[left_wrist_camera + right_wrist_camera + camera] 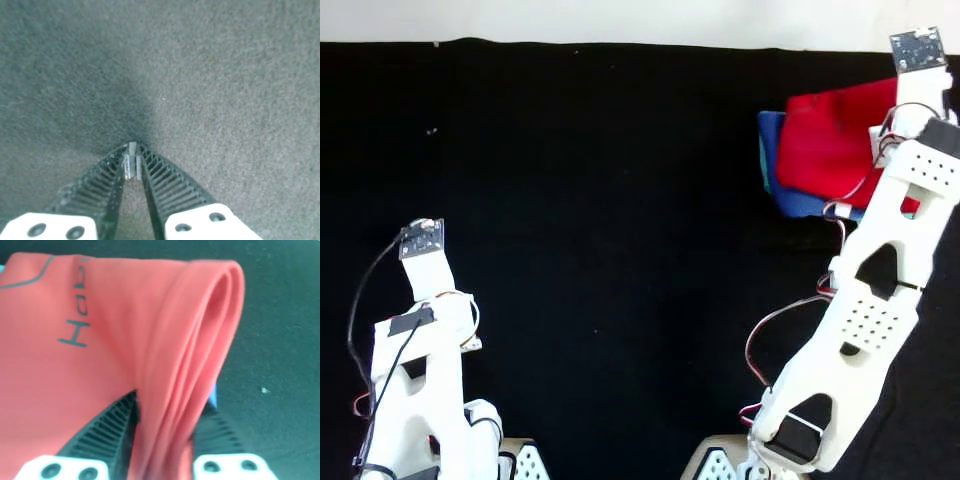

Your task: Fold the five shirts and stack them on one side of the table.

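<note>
The right pincer (165, 420) is opening around a folded edge of the red shirt (110, 340), which bulges up between its fingers. The high view adds a blue shirt (798, 198) lying under the red one, beneath this pincer. The left pincer (132, 157), well apart from both, has its tips pressed together over the black worktop (225, 75).

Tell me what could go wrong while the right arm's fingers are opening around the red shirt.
1. The right fingers are opening around a fold of the red shirt; lifting or pulling might open that fold.
2. The red shirt lies on a blue shirt, and some blue shows beside the fingers, so the blue one may be dragged along.
</note>
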You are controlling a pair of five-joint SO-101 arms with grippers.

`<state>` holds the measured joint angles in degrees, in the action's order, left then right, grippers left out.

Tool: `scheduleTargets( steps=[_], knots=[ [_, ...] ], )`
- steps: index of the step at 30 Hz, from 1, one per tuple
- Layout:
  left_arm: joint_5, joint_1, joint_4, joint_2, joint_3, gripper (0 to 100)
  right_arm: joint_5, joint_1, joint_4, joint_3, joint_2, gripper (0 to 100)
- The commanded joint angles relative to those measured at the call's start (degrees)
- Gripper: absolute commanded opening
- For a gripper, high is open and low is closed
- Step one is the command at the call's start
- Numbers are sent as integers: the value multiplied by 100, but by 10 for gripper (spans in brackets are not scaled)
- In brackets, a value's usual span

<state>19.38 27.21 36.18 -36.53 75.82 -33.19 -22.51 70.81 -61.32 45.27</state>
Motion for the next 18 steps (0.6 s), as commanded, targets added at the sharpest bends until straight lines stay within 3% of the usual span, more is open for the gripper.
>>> scheduleTargets(
  steps=[1,8,11,16,18],
  knots=[
    [-62,-75,-185,-4,4,13,-44,-110,-127,-295,-110,258],
    [-62,-75,-185,-4,4,13,-18,-66,-57,-831,-119,255],
    [-62,-75,-185,-4,4,13,536,-66,145,-936,-101,243],
    [-62,-75,-185,-4,4,13,774,-75,92,-927,-22,0],
    [-62,-75,-185,-4,4,13,782,-84,22,-980,180,46]
  ],
)
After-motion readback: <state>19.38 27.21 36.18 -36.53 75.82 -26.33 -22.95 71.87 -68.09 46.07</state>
